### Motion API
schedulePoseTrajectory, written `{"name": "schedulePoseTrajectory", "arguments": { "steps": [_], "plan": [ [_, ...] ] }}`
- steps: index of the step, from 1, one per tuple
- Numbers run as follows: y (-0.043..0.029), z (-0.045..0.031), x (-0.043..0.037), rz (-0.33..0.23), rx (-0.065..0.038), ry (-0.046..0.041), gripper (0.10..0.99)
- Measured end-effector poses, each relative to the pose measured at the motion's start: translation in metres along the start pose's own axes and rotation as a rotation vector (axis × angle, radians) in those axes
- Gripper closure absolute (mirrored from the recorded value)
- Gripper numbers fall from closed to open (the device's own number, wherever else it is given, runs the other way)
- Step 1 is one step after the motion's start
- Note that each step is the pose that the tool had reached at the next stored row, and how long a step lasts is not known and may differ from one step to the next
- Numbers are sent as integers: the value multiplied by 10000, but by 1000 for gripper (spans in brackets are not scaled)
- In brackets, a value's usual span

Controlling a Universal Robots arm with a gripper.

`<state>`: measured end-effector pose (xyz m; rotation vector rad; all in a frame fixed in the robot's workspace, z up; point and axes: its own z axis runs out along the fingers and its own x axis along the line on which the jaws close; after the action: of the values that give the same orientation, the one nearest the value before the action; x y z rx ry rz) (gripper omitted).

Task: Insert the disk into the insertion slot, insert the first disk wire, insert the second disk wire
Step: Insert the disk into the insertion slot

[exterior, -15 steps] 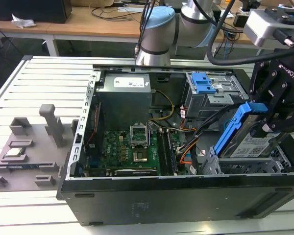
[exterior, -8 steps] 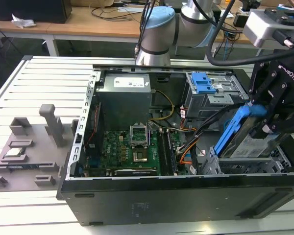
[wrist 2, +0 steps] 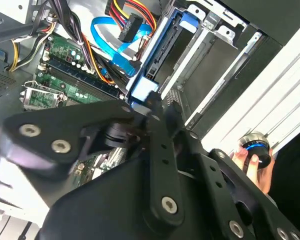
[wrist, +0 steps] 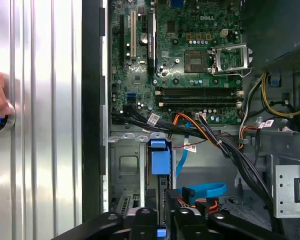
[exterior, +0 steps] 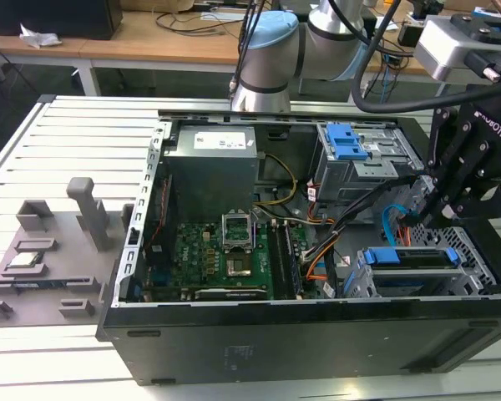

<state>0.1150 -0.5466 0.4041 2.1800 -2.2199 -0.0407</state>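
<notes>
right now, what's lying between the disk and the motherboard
A bundle of black cables crosses the stretch between the disk and the motherboard, as the first wrist view shows.

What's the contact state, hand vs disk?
Cannot tell. In the second wrist view the hand overlaps the blue end of the disk, hiding any gap.

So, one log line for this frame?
gripper: at perforated silver metal cage | blue-framed silver rectangular disk: in cage | blue flat cable: beside cage
</notes>
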Motion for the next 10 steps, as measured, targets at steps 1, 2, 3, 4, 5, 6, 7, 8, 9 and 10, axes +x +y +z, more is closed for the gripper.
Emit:
{"name": "schedulePoseTrajectory", "arguments": {
  "steps": [1,2,3,4,5,6,7,8,9,10],
  "plan": [
    [0,0,0,1,0,0,910],
    [0,0,0,1,0,0,973],
    [0,1,0,1,0,0,980],
    [0,1,0,0,0,0,980],
    [0,1,0,0,0,0,980],
    [0,2,0,0,0,0,980],
    [0,2,0,0,0,0,980],
    [0,2,0,0,0,0,980],
    [0,2,0,0,0,0,980],
    [0,2,0,0,0,0,980]
  ]
}}
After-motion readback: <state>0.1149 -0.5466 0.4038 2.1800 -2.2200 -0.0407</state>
